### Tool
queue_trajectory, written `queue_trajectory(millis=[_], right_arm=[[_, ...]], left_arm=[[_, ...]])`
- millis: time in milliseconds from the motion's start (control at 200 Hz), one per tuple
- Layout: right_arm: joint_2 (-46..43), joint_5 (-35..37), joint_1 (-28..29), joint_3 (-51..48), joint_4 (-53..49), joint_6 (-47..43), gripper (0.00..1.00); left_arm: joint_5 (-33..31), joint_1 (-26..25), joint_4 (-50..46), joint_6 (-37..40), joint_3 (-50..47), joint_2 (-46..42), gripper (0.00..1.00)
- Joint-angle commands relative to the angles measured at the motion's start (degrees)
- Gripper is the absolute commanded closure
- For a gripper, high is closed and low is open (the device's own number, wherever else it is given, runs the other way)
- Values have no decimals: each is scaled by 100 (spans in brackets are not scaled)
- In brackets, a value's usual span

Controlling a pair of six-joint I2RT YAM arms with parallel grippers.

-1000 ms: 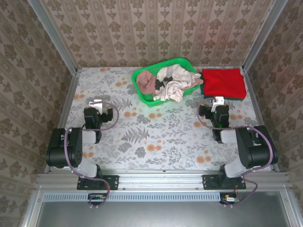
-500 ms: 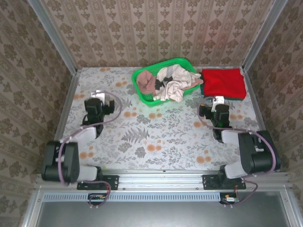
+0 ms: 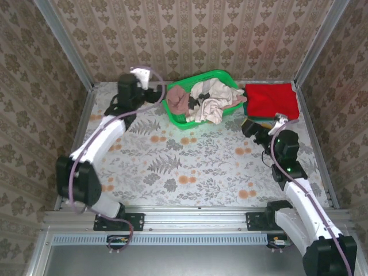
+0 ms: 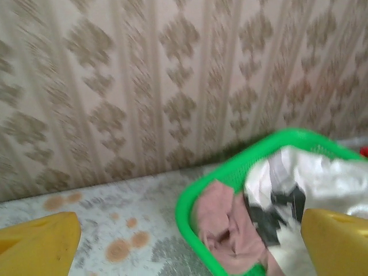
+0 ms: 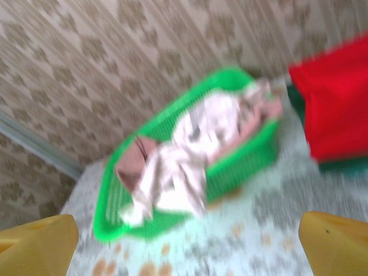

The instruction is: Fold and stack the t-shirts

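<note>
**Surroundings.** One floral-printed table (image 3: 190, 164), closed in by patterned wallpapered walls (image 3: 195, 34) on three sides. One green mesh basket (image 3: 221, 76) stands tilted at the far centre. Its near-left wall lies between the left gripper and the cloth inside. Its right end is just beside the folded stack; whether they touch cannot be told.

**T-shirts, four.**
- Two lie crumpled in the basket: one pink-brown t-shirt (image 3: 177, 100) at the left end, and one cream t-shirt (image 3: 210, 106) heaped across the middle and right, spilling over the near rim.
- Two are folded at the far right of the table. The red t-shirt (image 3: 271, 100) lies flat on top of the dark green t-shirt (image 3: 246, 109), which shows as a narrow edge along the red one's left side.

**Arms, two.**
- The left arm (image 3: 100, 138) reaches forward and inward. The left gripper (image 3: 150, 91) is near the basket's left end, its yellow fingers (image 4: 40, 244) spread wide with nothing between them.
- The right arm (image 3: 299, 195) reaches forward and inward. The right gripper (image 3: 253, 127) is just in front of the folded stack, facing the basket. Its fingers (image 5: 333, 244) are likewise wide apart and empty.
</note>
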Motion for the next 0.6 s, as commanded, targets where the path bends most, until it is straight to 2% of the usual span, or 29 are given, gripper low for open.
queue_trajectory(millis=[0, 80, 245, 400, 555, 595], right_arm=[[-352, -240, 199, 199, -1321, 99, 0], [-539, 85, 526, 185, -2018, -164, 0], [-792, 300, 840, -114, -2490, -148, 0], [-889, 298, 869, -335, -2589, -161, 0], [-934, 168, 867, -517, -2522, -266, 0], [-948, 194, 863, -543, -2551, -258, 0]], left_arm=[[-124, -115, -1359, 667, 909, 890, 4], [227, -143, -1726, 931, 1540, 1537, 7], [690, -286, -2641, 1282, 2834, 2782, 14], [575, -396, -3268, 1465, 3720, 3606, 17], [593, -385, -3694, 1553, 4289, 4039, 17], [434, -395, -3787, 1547, 4417, 4121, 19]])
